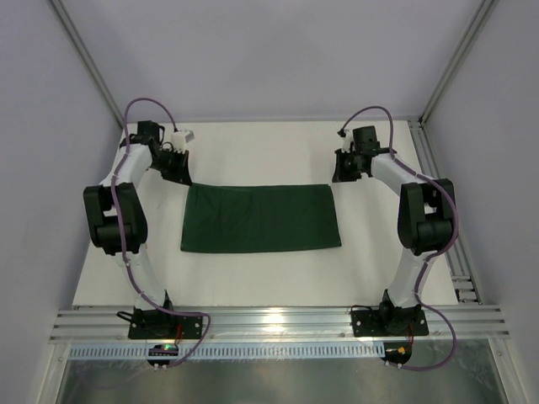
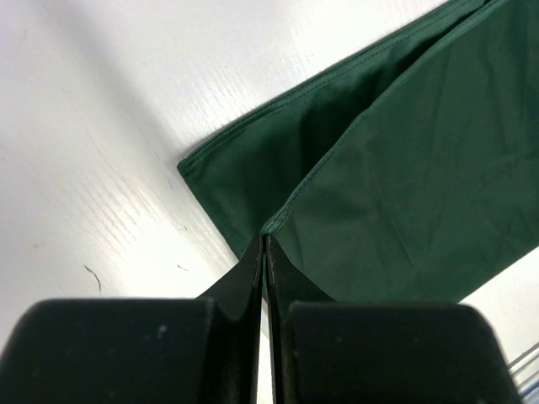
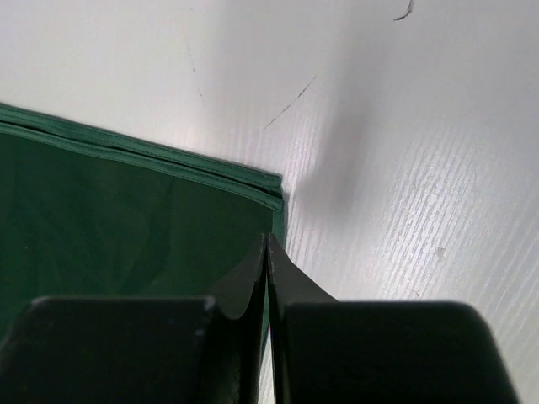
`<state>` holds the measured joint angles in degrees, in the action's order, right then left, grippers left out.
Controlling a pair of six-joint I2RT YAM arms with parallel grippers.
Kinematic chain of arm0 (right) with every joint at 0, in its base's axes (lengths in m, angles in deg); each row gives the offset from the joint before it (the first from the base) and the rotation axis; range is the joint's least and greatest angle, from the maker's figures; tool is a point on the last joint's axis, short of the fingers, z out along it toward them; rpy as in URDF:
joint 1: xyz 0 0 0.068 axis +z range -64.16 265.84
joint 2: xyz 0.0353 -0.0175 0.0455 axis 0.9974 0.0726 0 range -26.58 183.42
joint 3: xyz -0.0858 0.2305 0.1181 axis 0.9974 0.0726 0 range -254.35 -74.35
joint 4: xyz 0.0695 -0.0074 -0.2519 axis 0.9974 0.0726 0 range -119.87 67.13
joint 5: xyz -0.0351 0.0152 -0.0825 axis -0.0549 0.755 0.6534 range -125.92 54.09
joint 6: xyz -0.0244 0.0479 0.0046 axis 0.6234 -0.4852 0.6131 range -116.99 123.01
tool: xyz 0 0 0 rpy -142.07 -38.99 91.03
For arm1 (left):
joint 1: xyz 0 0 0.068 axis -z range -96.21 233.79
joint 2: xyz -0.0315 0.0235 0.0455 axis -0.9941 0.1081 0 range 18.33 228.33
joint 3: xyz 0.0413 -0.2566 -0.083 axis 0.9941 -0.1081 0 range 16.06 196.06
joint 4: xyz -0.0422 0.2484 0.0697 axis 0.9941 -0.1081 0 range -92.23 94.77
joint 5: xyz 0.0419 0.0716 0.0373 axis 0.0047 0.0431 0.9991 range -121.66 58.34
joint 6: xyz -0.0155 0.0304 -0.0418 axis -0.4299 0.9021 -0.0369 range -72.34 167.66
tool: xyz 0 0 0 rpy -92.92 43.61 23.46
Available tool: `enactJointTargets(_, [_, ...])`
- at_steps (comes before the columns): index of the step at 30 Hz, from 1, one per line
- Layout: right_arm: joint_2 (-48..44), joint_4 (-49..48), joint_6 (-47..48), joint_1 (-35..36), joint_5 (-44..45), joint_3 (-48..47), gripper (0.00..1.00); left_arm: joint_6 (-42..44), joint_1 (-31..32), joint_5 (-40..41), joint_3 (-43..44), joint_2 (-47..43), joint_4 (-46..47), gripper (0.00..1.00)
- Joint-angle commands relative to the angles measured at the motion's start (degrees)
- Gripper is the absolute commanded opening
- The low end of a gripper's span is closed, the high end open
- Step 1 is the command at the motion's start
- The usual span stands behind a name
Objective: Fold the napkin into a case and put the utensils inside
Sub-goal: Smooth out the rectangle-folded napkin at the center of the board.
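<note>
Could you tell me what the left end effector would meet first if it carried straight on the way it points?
Most likely the napkin: the left end effector is shut at its folded corner, with green cloth directly ahead, then bare table. Depth is hard to judge.

left wrist | napkin [image 2: 404,168] cut off right; corner seemingly hidden inside left gripper [image 2: 266,244]

A white table [image 1: 253,278] edged by aluminium rails [image 1: 278,320] inside pale grey walls [image 1: 269,50]
</note>
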<state>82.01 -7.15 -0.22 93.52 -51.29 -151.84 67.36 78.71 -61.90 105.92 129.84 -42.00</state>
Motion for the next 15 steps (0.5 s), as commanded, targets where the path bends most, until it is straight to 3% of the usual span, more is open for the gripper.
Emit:
enactJointTargets(1, [0.9, -0.7, -0.9, -0.6, -0.3, -2.5, 0.04, -0.9, -0.4, 1.9, 1.6, -0.1, 3.3, 0.00])
enactJointTargets(10, [4.5, 0.7, 0.0, -1.1, -2.4, -5.2, 0.04, -1.0, -0.5, 2.3, 2.7, 1.9, 3.8, 0.00])
enactJointTargets(15, [7.1, 2.5, 0.1, -1.1, -4.5, -7.7, 0.24, -1.6, -0.5, 2.1, 4.4, 4.4, 4.0, 0.00])
